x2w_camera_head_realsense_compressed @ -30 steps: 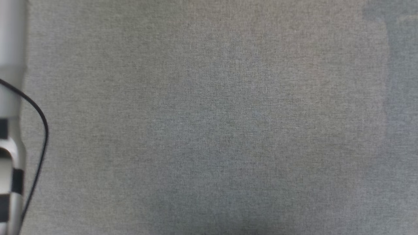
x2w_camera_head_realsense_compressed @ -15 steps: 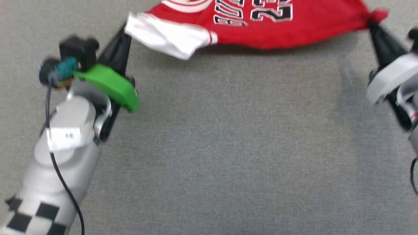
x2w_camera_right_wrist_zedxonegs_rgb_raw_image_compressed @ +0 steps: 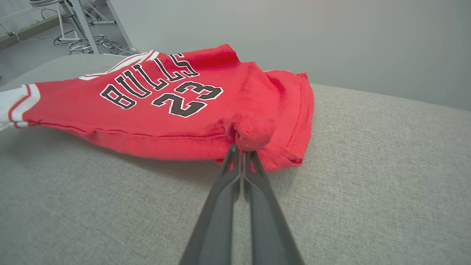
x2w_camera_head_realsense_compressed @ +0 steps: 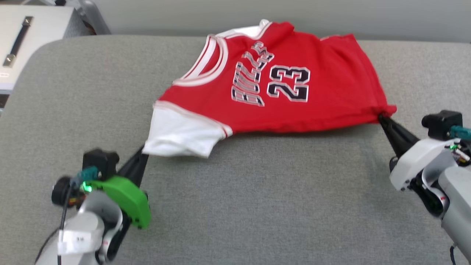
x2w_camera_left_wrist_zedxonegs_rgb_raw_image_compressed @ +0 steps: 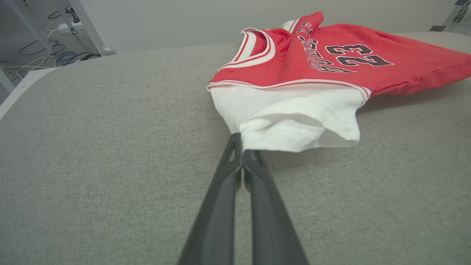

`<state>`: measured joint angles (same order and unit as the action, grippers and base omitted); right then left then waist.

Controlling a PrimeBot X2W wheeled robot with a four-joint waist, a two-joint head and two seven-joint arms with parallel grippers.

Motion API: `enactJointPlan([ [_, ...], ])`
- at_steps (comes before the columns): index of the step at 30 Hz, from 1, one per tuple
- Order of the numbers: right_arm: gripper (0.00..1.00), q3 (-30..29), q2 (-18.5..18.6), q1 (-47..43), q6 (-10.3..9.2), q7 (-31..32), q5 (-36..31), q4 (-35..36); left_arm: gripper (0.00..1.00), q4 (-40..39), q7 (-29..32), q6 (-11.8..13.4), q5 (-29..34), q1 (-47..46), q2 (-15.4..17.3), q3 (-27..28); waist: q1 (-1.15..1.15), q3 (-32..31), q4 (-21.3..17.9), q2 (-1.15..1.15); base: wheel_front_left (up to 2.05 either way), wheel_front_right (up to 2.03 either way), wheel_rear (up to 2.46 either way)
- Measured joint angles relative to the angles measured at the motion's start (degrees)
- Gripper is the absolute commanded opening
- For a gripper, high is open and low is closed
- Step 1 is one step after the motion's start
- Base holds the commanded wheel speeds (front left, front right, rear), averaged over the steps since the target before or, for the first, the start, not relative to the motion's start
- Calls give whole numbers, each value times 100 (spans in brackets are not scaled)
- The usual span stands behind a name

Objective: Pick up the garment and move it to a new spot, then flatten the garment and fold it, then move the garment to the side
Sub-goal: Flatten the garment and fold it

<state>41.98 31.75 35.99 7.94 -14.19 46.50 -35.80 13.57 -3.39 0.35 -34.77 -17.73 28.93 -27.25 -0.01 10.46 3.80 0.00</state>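
The garment [x2w_camera_head_realsense_compressed: 294, 92] is a red jersey with white sleeves and a black "BULLS 23" print, stretched across the far half of the grey padded table [x2w_camera_head_realsense_compressed: 257, 206]. My left gripper [x2w_camera_head_realsense_compressed: 145, 154] is shut on the edge of the white sleeve [x2w_camera_left_wrist_zedxonegs_rgb_raw_image_compressed: 294, 117], with the tips pinched at the sleeve's hem [x2w_camera_left_wrist_zedxonegs_rgb_raw_image_compressed: 241, 145]. On the right, my right gripper [x2w_camera_head_realsense_compressed: 381, 117] is shut on a bunched red bottom corner [x2w_camera_right_wrist_zedxonegs_rgb_raw_image_compressed: 254, 130]. The garment [x2w_camera_right_wrist_zedxonegs_rgb_raw_image_compressed: 158, 106] hangs slightly lifted between the two grips, casting a shadow on the cloth below.
A grey cabinet with a black handle [x2w_camera_head_realsense_compressed: 16, 40] stands beyond the table's rounded far-left corner. Metal stool legs and cables [x2w_camera_right_wrist_zedxonegs_rgb_raw_image_compressed: 81, 33] stand on the floor past the far edge. A pale wall [x2w_camera_head_realsense_compressed: 331, 14] runs behind the table.
The head camera has tilted up, so the whole picture has shifted and the garment and both grippers have come fully into view. Both grips have held on the garment over the last half second.
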Motion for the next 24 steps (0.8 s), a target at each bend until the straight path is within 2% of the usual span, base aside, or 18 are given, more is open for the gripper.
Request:
enactJointPlan([
  [4, 0, 155, 144, -266, 0, 51, 380, 76, 0, -407, 326, 92, -104, 599, 166, -110, 0, -238, 36, 0, 0, 0, 0],
  [11, 0, 360, 382, -786, 0, 146, 916, 232, 0, -1029, 873, 81, -288, 1304, 431, -432, 0, -632, 75, 0, 0, 0, 0],
  [15, 0, 524, 628, -1338, 0, 445, 1258, 466, 0, -1534, 1313, -105, -447, 1797, 623, -754, 0, -963, 85, 0, 0, 0, 0],
  [24, 0, 480, 1073, -2225, -35, 1054, 1805, 1128, 0, -2338, 2007, -123, -789, 2455, 978, -1082, 0, -1294, 68, 0, 0, 0, 0],
])
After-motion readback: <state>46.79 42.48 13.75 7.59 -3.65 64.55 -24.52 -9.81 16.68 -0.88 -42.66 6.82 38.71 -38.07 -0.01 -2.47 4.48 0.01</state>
